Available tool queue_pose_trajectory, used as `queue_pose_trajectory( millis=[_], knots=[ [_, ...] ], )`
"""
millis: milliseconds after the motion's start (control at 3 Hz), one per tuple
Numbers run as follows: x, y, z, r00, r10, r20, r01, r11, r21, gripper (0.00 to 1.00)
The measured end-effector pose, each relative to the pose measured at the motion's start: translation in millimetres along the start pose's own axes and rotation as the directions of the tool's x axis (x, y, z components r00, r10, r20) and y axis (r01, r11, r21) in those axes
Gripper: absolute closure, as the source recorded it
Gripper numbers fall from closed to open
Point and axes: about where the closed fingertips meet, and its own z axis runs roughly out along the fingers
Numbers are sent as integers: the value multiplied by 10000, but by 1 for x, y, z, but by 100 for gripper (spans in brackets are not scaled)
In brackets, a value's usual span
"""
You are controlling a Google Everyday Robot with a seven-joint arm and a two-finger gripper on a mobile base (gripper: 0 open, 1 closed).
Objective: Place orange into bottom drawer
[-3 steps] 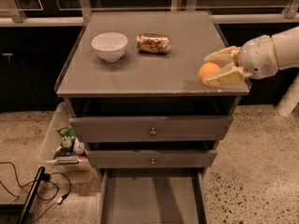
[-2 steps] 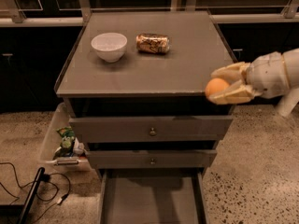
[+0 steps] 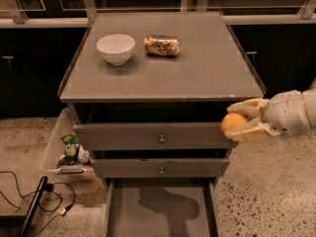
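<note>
My gripper [image 3: 241,119] reaches in from the right, in front of the cabinet's right front corner, level with the top drawer front. Its cream fingers [image 3: 248,132] are shut on the orange [image 3: 232,122], a small round fruit held in the air. The bottom drawer [image 3: 159,210] is pulled open below and to the left, a shallow grey tray with the arm's shadow on its floor. The orange is above and to the right of the tray.
On the cabinet top [image 3: 197,68] stand a white bowl [image 3: 115,48] and a crushed gold-brown can [image 3: 161,46]. Two shut drawers with brass knobs [image 3: 161,139] sit above the open one. A clear bin with packets [image 3: 66,149] and cables [image 3: 34,201] lie on the floor at left.
My gripper has carried the orange off the cabinet top, moving forward and down past the right front corner to the level of the top drawer front.
</note>
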Motion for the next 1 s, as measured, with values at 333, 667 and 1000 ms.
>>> queue_pose_trajectory(
  millis=[333,667,1000],
  knots=[
    [-6,-5,-2,9999,-117,44,116,9999,58,100],
    [34,12,32,9987,248,-446,-271,9983,-516,100],
    [106,38,84,9926,888,-833,-1007,9833,-1518,100]
  ],
)
